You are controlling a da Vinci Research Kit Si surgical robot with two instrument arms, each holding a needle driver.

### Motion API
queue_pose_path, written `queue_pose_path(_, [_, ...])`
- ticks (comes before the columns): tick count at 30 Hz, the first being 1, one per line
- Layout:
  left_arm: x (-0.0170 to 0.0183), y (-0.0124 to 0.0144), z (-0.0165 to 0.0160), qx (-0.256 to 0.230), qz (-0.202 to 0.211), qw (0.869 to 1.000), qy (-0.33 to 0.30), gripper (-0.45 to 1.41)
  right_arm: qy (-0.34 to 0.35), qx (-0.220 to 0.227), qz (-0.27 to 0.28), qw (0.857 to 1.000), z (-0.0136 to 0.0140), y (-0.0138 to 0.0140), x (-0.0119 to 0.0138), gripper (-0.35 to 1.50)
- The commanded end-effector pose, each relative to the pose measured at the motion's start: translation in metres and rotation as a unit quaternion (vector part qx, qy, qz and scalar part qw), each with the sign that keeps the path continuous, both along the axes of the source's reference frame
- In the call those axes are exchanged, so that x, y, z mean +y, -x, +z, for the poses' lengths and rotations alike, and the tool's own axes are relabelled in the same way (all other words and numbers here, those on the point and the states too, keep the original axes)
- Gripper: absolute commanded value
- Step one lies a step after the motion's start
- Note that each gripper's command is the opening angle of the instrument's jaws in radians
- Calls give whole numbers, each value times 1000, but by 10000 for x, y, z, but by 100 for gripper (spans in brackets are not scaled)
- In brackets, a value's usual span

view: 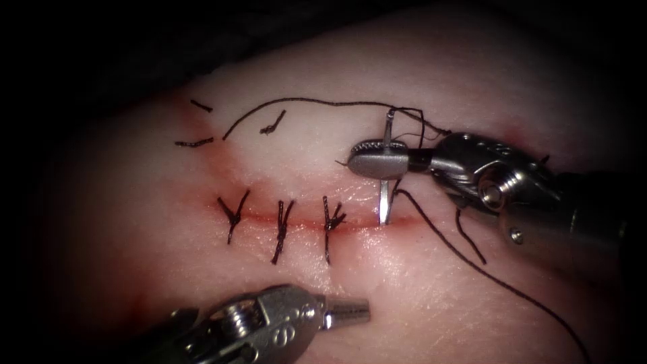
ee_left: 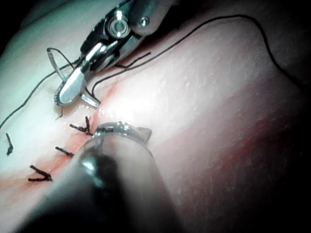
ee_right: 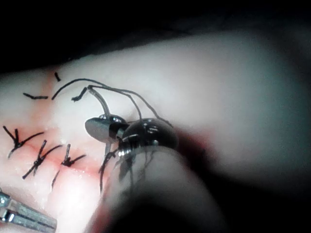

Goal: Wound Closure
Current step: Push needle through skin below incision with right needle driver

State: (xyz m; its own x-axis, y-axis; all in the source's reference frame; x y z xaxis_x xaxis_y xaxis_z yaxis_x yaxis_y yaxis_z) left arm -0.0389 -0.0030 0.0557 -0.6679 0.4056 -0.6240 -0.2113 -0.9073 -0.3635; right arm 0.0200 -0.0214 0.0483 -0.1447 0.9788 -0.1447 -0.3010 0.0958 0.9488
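Nearest the endoscope, at the lower middle of the frame, the left pincer [view: 354, 311] hovered over the tissue [view: 418, 296] below the cut [view: 303, 222]; its jaws lay together and held nothing.

Beyond it the cut ran left to right across mid-frame, rimmed with red fluid [view: 202, 195]. Three tied stitches [view: 282, 229] crossed it side by side. Just right of the third stitch the cut was not yet closed.

There the needle [view: 385, 176] stood nearly upright. The right pincer [view: 367, 162], coming in from the right edge, was clamped on it partway along the curve, nearer the thread end than the point. The point touched the tissue at the cut line; whether it had entered I could not tell.

The thread [view: 472, 263] left the top of the needle, tangled near the right pincer's wrist and trailed to the lower right corner. A second strand arced across the upper middle of the frame.

Farthest off, upper left, lay three cut ends of thread [view: 194, 142].

Judgement: a fourth stitch was being placed. The next move would call for a firm hold and a turn along the needle's curve.
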Motion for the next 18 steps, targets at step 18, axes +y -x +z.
queue_pose_path(18, [7, 6, 16, 1, -8, 1000, -1, -40, -192, 21, 86, 977, -1, -25, 9, -35])
